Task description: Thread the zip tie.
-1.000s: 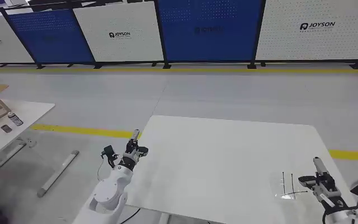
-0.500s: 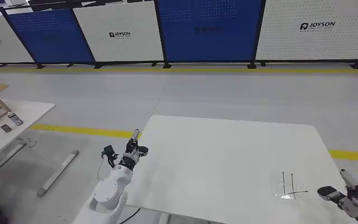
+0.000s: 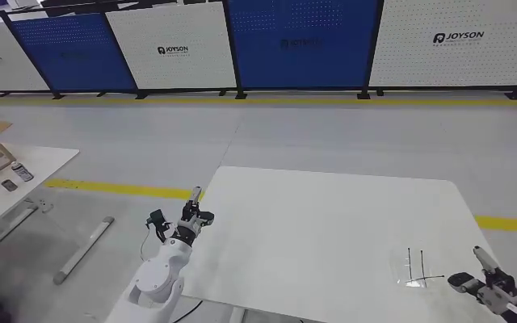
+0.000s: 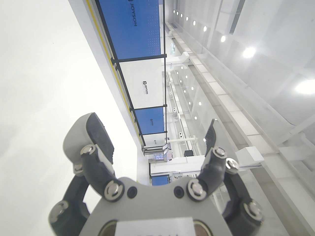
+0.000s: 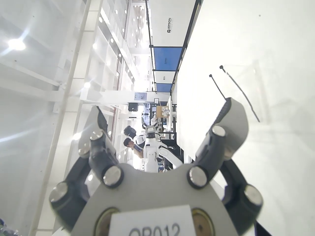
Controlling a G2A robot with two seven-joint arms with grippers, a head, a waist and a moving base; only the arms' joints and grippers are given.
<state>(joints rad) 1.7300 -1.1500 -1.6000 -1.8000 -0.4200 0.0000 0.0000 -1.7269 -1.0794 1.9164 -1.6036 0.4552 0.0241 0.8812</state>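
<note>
Two black zip ties [image 3: 415, 260] lie flat on the white table [image 3: 323, 226], in the lower right of the top view near the table's right-hand corner. They run side by side, close together but apart, roughly parallel. In the right wrist view the zip ties [image 5: 216, 85] show small square heads at the ends farther from the gripper, and the longer visible strap is slightly curved. In the top view a third thin dark strip [image 3: 424, 279] lies crosswise at the lower ends of the pair; whether it touches them is too fine to tell.

The right gripper [image 3: 468, 268] is at the lower right corner of the top view, just beside the zip ties and to their right, at the table's edge. Its own wrist view shows the right gripper [image 5: 162, 106] spread wide with nothing between the ribbed pads.

The left gripper [image 3: 199, 206] is at the table's left edge, left of centre in the top view and well apart from the zip ties. From its own wrist camera the left gripper [image 4: 152, 121] is likewise wide apart and holds nothing, with bare tabletop beside it.

Blue and white pegboard panels [image 3: 303, 44] stand across the top of the top view, and a yellow floor line [image 3: 121, 189] runs past the table
</note>
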